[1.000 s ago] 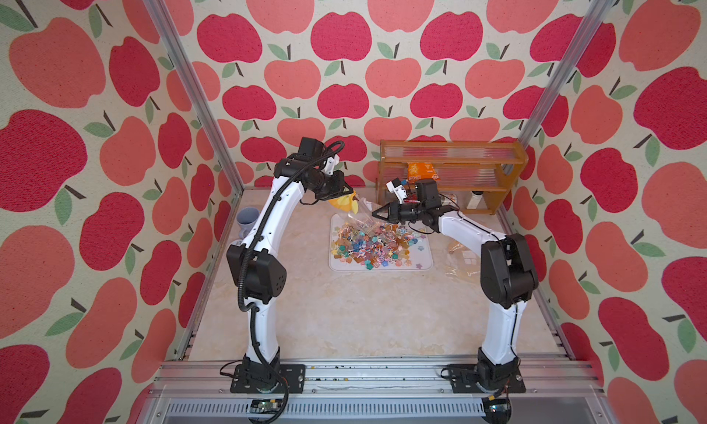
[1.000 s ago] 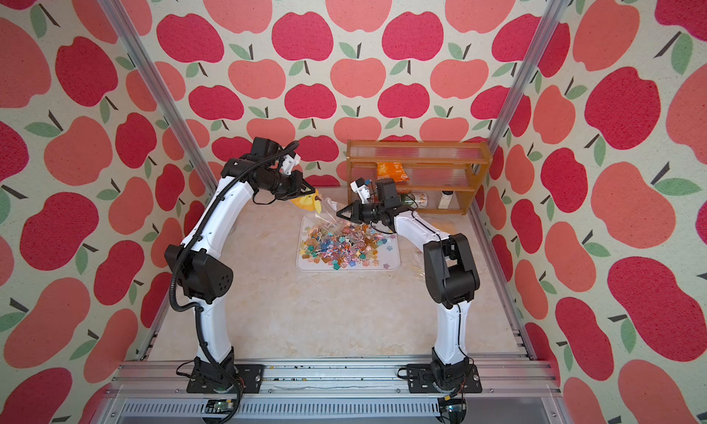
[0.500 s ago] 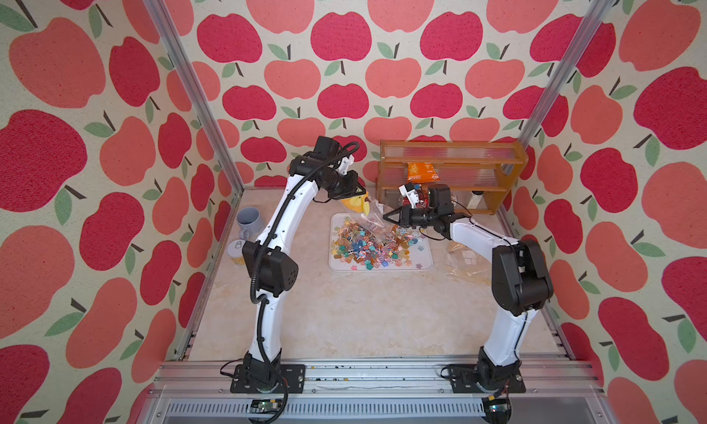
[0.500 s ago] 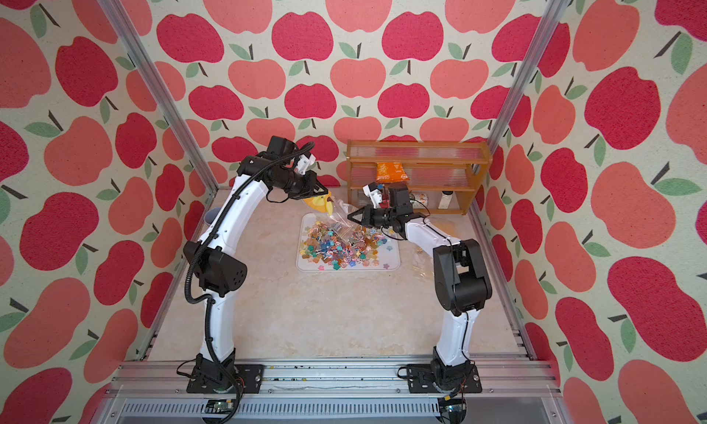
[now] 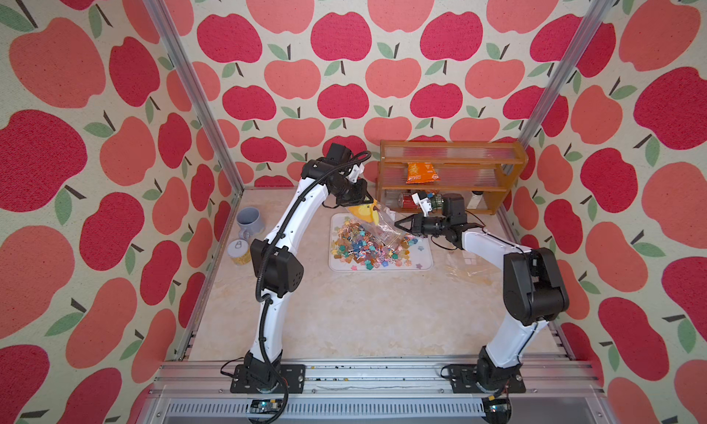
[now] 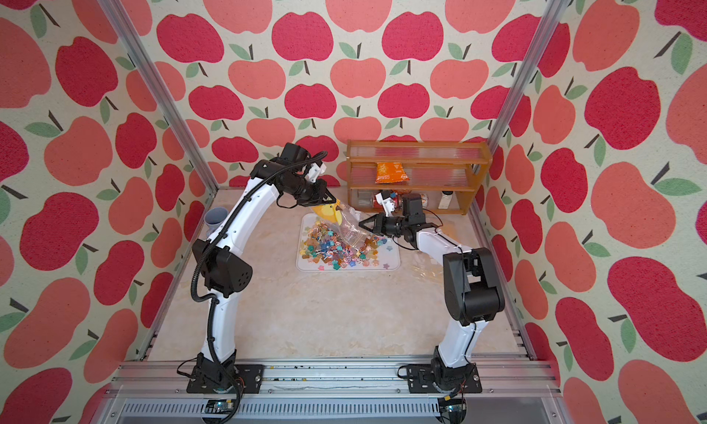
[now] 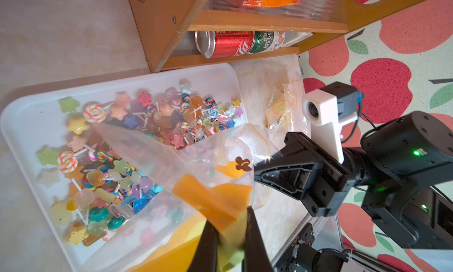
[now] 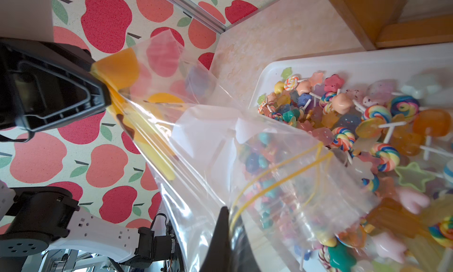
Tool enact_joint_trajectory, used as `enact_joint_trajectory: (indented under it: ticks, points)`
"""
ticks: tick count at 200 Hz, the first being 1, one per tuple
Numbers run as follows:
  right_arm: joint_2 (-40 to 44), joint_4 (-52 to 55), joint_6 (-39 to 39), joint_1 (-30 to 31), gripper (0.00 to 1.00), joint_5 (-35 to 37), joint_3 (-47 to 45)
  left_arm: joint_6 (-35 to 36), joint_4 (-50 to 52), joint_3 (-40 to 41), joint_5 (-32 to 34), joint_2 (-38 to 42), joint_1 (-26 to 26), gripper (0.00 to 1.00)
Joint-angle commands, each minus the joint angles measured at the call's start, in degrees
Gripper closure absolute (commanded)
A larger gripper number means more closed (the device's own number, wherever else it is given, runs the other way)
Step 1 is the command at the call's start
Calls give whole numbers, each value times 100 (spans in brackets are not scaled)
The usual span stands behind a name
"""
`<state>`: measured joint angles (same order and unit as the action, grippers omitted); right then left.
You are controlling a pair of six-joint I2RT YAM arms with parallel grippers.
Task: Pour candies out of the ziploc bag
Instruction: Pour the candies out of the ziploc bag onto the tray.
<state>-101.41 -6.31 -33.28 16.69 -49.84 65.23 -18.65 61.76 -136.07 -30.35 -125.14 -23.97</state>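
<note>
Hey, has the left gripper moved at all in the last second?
Yes. The left gripper, shut on the ziploc bag, has shifted sideways toward the wooden shelf; the gap to the shelf's near end is now smaller.

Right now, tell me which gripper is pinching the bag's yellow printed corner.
The left gripper: it is shut on the yellow printed corner of the bag. The right gripper pinches the clear plastic beside the thin yellow zip line instead.
</note>
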Motion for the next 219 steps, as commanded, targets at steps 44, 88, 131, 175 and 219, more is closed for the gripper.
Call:
enact_joint_trajectory:
  ticks: [44, 88, 131, 175, 219]
  points:
    - [-262, 904, 59, -70, 100, 316, 106, 86, -771, 633, 339, 360, 297, 100]
    - [-470, 903, 75, 10, 100, 352, 260, 115, -779, 664, 348, 262, 288, 82]
    - [-573, 946, 108, 15, 100, 353, 365, 135, -779, 674, 353, 220, 289, 69]
    - [-635, 931, 89, 19, 100, 327, 429, 126, -695, 678, 310, 164, 287, 63]
    - [-694, 884, -11, 12, 100, 267, 550, 143, -758, 1004, 362, 491, 300, 59]
